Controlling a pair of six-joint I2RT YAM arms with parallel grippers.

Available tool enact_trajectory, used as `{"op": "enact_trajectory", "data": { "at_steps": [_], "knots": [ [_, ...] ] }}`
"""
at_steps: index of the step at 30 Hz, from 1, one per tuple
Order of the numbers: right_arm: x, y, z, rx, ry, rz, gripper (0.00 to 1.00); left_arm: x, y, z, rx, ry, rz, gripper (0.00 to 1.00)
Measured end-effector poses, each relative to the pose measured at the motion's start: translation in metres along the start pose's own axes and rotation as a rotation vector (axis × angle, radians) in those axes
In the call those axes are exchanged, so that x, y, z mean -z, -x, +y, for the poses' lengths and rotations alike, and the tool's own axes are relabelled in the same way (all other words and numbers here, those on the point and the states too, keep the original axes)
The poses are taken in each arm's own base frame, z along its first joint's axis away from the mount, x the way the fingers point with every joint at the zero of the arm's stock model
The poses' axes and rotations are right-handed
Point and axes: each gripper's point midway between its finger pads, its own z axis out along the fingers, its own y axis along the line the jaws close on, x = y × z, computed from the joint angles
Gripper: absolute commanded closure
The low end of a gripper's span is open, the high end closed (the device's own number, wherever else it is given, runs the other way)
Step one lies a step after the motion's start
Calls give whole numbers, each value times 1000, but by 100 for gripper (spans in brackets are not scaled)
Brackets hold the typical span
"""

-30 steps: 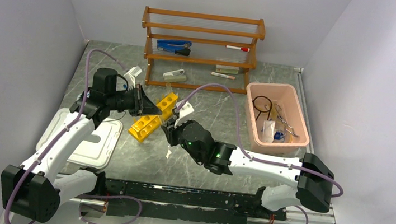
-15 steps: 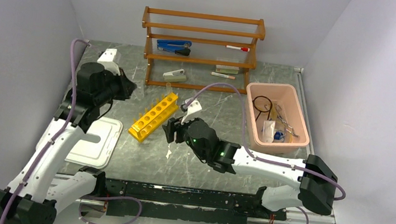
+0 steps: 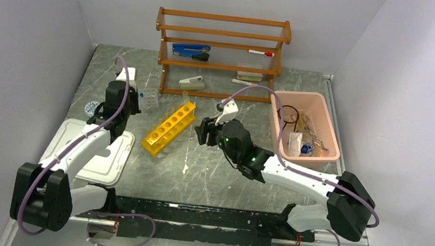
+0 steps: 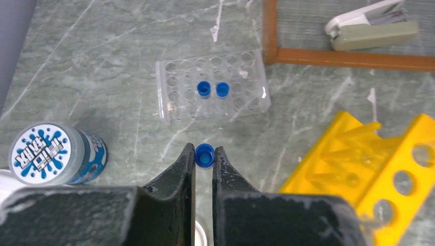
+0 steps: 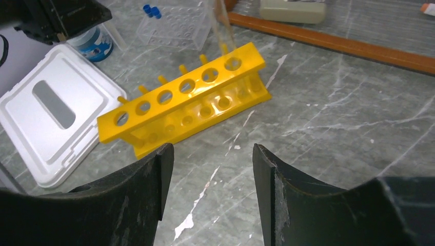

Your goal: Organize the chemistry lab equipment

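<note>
My left gripper (image 4: pixel 204 154) is shut on a clear blue-capped tube (image 4: pixel 204 155), held upright a little short of a clear holed rack (image 4: pixel 212 84) that holds two blue-capped tubes (image 4: pixel 203 89). In the top view the left gripper (image 3: pixel 128 95) is at the back left, beside that clear rack (image 3: pixel 151 97). The yellow test-tube rack (image 3: pixel 169 127) stands on the table between the arms, with one clear tube (image 5: pixel 224 28) leaning in its far end hole. My right gripper (image 5: pixel 213 154) is open and empty, just short of the yellow rack (image 5: pixel 190 100).
A pink bin (image 3: pixel 273 114) at the right holds a black ring and small items. The wooden shelf (image 3: pixel 222 34) at the back carries a blue stapler (image 3: pixel 190 49) and markers. A white lid (image 3: pixel 94 152) lies front left, with a blue-and-white jar (image 4: pixel 48 154) nearby.
My right gripper has opened and drawn back from the yellow rack, which now rests alone. The left arm swung away to the back left, still gripping the tube.
</note>
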Motion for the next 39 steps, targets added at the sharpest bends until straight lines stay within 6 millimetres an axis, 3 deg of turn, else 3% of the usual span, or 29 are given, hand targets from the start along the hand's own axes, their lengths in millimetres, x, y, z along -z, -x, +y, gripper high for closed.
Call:
{"op": "enact_trajectory", "data": {
  "at_steps": [4,11,18,26,39],
  "knots": [
    [-4,7,-13,-13,-13,-14,40,-18,-7,17,-18,32,-19,95],
    [-7,8,-23,-22,-12,-16,41,-45,3,37,-10,7,-87,95],
    [-11,8,-31,-28,-20,-11,41,-67,-4,40,8,-109,-100,95],
    [-12,8,-35,-33,-20,-16,41,-79,-14,23,-18,-229,-100,95],
    [-12,5,-40,-43,-26,-8,41,-82,-16,27,-67,-215,-112,95]
  ]
}}
